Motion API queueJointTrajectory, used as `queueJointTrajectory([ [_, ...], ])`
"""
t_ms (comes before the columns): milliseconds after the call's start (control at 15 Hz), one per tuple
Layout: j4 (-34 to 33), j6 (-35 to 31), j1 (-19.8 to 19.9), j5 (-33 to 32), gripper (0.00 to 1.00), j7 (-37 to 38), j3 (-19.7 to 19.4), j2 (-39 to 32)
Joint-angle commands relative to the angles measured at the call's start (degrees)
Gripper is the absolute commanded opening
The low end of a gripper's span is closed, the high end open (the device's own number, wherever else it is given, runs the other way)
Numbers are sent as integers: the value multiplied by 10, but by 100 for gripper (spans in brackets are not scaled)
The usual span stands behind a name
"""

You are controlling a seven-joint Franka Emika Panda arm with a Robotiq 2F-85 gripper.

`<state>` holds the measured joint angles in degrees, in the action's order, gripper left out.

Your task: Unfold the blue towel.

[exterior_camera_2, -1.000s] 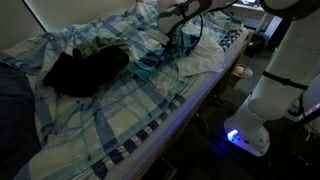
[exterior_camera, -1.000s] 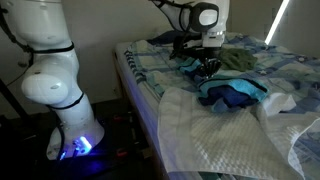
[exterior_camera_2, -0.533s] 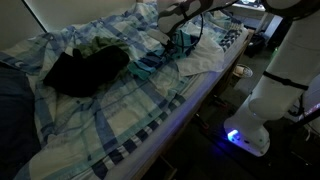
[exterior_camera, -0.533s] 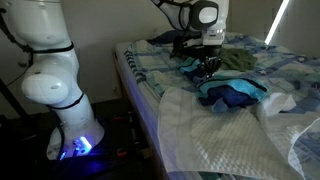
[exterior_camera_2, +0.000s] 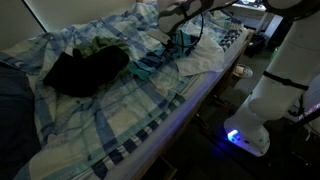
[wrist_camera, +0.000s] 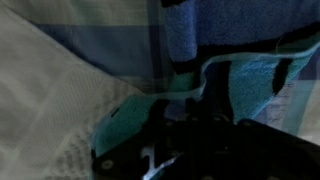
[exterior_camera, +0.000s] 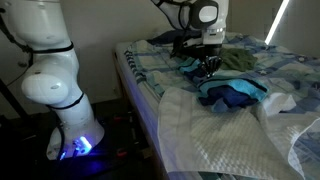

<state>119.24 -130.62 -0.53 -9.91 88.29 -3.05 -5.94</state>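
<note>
In an exterior view, my arm's jaws sit low on the crumpled blue towel [exterior_camera: 235,95], which lies on the bed touching the white blanket [exterior_camera: 215,135]. In an exterior view, the towel [exterior_camera_2: 150,62] lies on the checked bedsheet [exterior_camera_2: 130,110]. In the wrist view, the jaws are together against teal cloth [wrist_camera: 245,85]; I cannot tell whether they pinch it.

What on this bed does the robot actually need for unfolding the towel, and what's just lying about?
Part of the job:
- towel
- gripper, shut at the towel's edge

Just lying about:
- white blanket
- bedsheet
- black garment
- green cloth
</note>
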Motion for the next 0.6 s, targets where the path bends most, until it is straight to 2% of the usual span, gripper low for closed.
queueJointTrajectory([
  [0,19,33,-6,-23,1,32,1,49],
  [533,44,101,7,-66,1,72,22,147],
])
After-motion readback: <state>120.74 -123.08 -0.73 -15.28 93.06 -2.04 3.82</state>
